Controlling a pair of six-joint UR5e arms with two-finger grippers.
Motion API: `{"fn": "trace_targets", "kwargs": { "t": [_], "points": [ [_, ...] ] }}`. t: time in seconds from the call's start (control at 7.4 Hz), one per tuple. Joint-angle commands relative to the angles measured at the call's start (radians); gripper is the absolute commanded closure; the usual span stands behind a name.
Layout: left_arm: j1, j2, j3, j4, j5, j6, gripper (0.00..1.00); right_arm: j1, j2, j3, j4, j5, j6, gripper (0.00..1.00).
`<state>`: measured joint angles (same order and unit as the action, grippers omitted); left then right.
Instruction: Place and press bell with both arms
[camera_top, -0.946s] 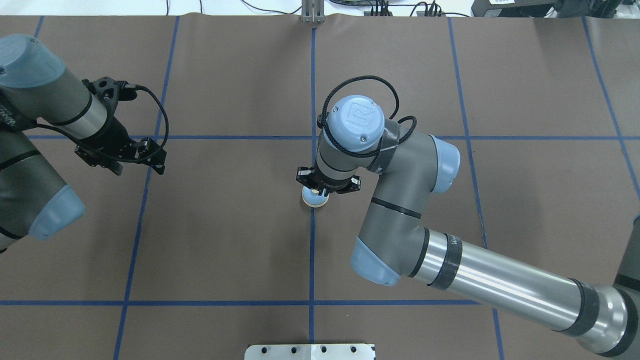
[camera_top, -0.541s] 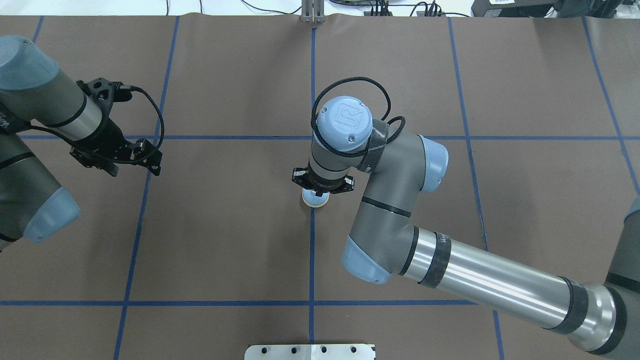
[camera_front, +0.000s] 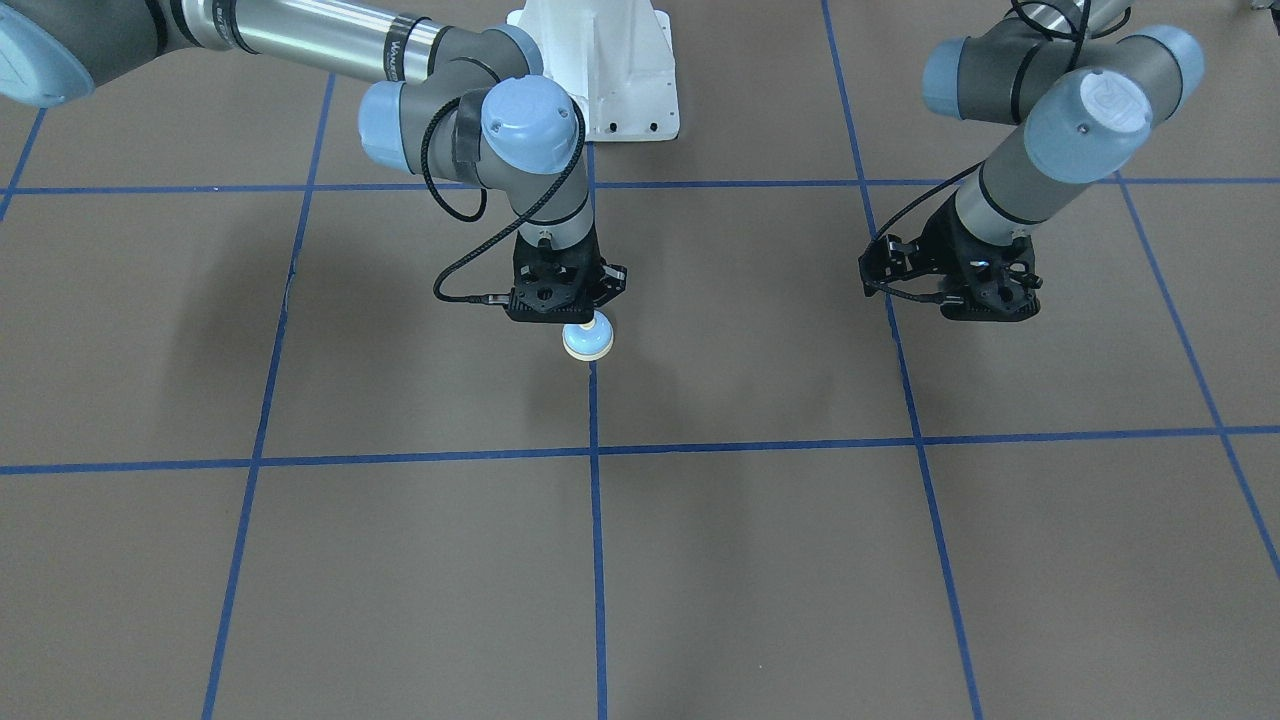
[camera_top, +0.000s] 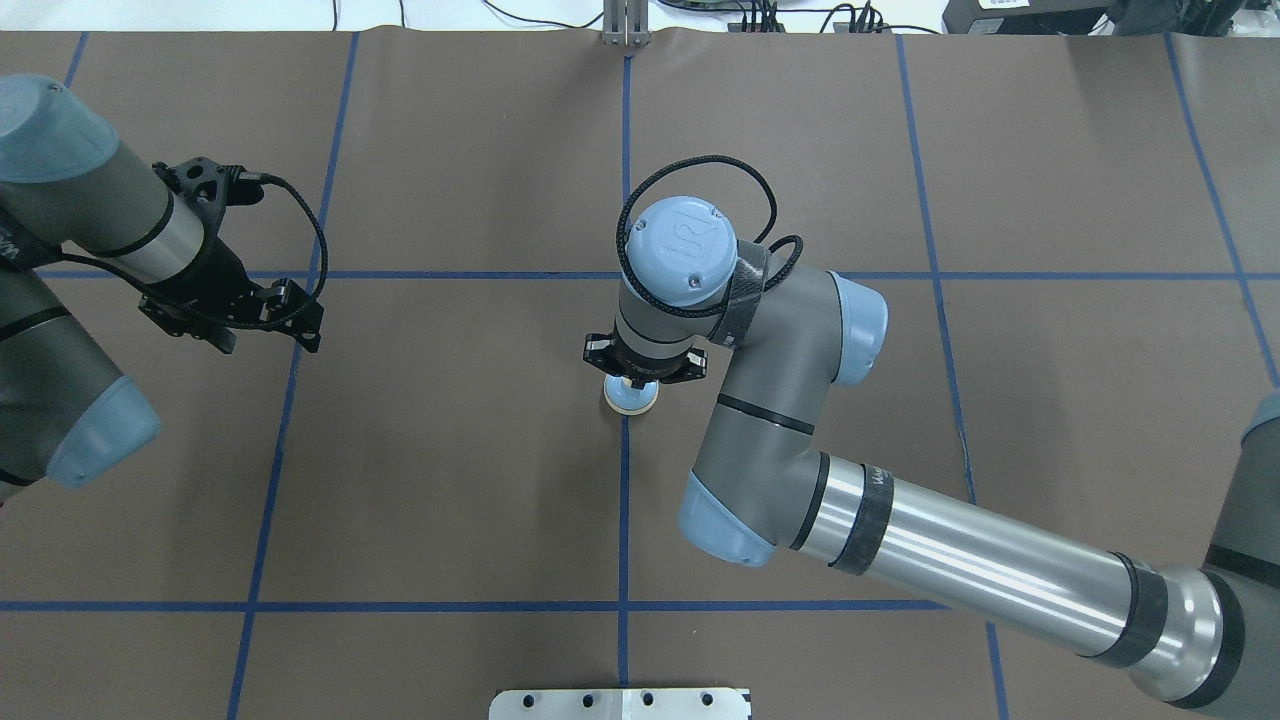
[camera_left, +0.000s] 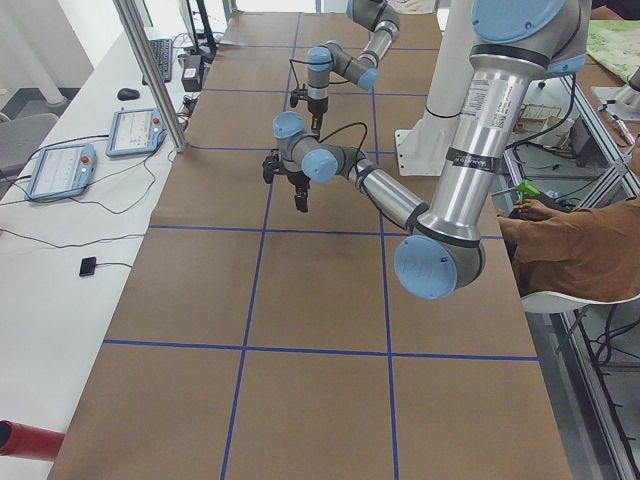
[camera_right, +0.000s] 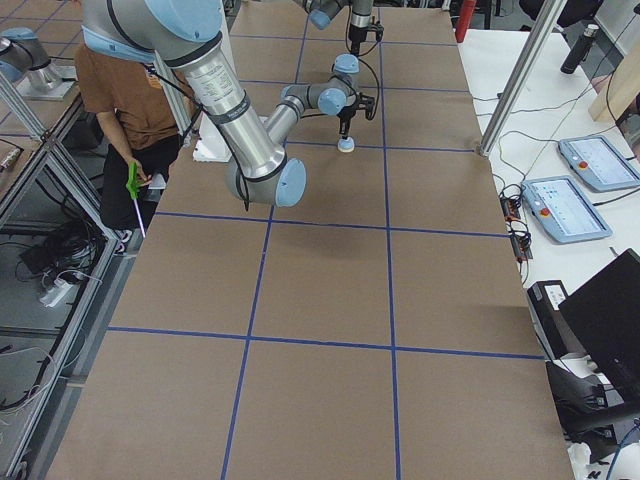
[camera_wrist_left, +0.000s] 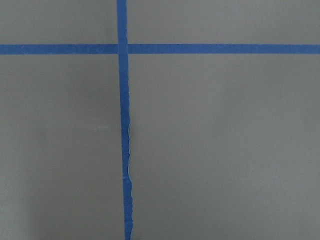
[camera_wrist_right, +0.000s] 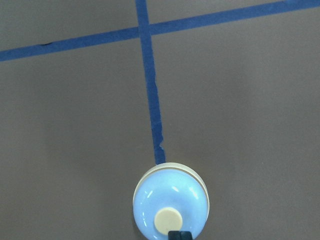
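The light-blue bell (camera_top: 630, 398) with its cream base and button stands on the blue centre tape line; it also shows in the front view (camera_front: 588, 342), the right side view (camera_right: 346, 145) and the right wrist view (camera_wrist_right: 170, 206). My right gripper (camera_top: 637, 381) points straight down right over the bell. One black fingertip (camera_wrist_right: 179, 235) shows at the button's edge, with the jaws together. My left gripper (camera_top: 300, 318) hangs over bare table far to the left, apart from the bell and empty (camera_front: 985, 300). No finger shows in the left wrist view.
The brown table cover (camera_top: 450, 480) carries a grid of blue tape lines. The white pedestal (camera_front: 600, 70) stands at the robot's side. Tablets (camera_right: 590, 170) and cables lie on the white bench beyond the far edge. An operator (camera_left: 570, 250) sits beside the robot.
My right wrist and elbow have shifted a little to the left over the bell, which has stayed in place. My left arm has drawn back slightly to the left.
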<state>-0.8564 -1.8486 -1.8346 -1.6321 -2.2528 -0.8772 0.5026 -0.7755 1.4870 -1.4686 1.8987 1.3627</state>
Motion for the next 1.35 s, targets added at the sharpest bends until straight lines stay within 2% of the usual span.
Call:
{"fn": "trace_targets", "kwargs": {
  "t": [0.0,0.54,0.68,0.81,0.95,1.22],
  "points": [
    [0.002,0.0,0.0,0.0,0.001,0.0,0.01,-0.004,0.01,-0.019,0.004,-0.012,-0.005,1.0],
    [0.003,-0.001,0.0,0.0,0.001,-0.002,0.01,-0.018,0.01,-0.036,0.019,-0.015,-0.013,1.0],
    [0.005,-0.003,0.0,0.0,0.001,-0.002,0.01,0.011,0.028,-0.019,0.014,0.0,-0.017,1.0],
    [0.005,-0.004,0.0,0.0,0.001,0.0,0.01,0.07,0.021,0.022,0.005,0.073,-0.019,1.0],
    [0.003,-0.003,-0.002,0.0,-0.001,0.0,0.01,0.136,-0.049,0.095,-0.005,0.153,-0.025,1.0],
    [-0.007,0.0,-0.009,-0.002,-0.001,0.003,0.01,0.238,-0.283,0.311,-0.009,0.213,-0.161,1.0]
  ]
}}
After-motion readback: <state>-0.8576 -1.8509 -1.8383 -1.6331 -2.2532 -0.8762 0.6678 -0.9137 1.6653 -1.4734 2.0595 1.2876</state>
